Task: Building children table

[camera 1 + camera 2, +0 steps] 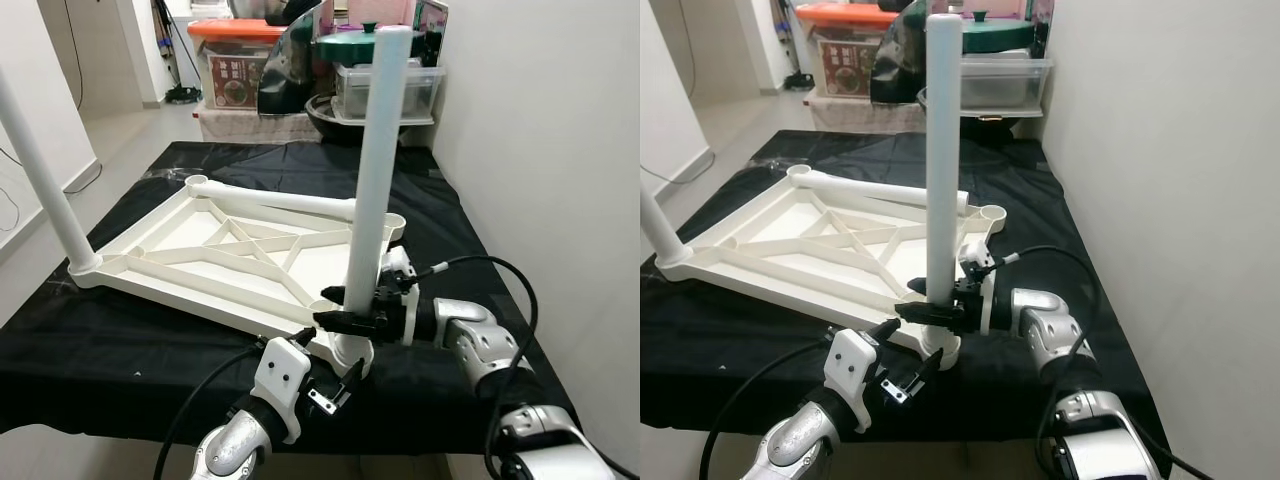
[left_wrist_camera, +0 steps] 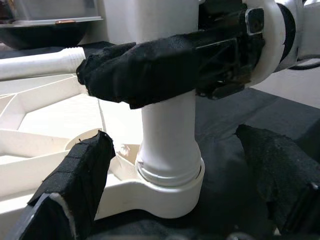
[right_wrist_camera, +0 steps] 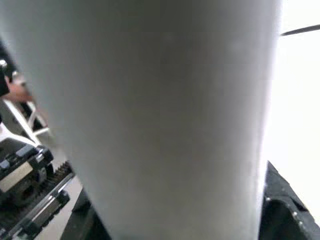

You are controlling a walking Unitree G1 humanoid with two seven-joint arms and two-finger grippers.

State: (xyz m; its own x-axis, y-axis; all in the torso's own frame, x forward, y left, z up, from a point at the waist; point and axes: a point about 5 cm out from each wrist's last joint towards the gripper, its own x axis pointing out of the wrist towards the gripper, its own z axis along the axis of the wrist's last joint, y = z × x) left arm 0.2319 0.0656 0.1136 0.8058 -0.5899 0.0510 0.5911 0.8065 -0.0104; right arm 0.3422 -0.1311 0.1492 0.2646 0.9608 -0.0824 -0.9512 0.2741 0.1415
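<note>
The white table top (image 1: 215, 255) lies upside down on the black-covered bench (image 1: 120, 340), and its ribs face up. At the corner of the top nearest to the robot, one white leg (image 1: 375, 170) stands upright in its round socket (image 2: 167, 192). Its long axis is vertical, almost square to the top.

The right gripper (image 1: 352, 320) reaches in from the right edge of the bench, and its jaws are pressed around the leg low down, just above the socket. The left gripper (image 1: 335, 388) is at the near edge of the bench, just in front of the same socket. Its jaws are spread, one finger (image 2: 75, 175) on each side of the socket, and they touch nothing. So the leg lies directly ahead of the left jaws and is already between the right ones; the right arm is the one that controls it.

In the left wrist view the leg's collar seems to sit down in the socket, so I judge that the next move must push or twist along this vertical axis.

Another leg (image 1: 45, 180) stands at the near left corner of the top, and a third one (image 1: 285, 203) lies flat along the far side.
</note>
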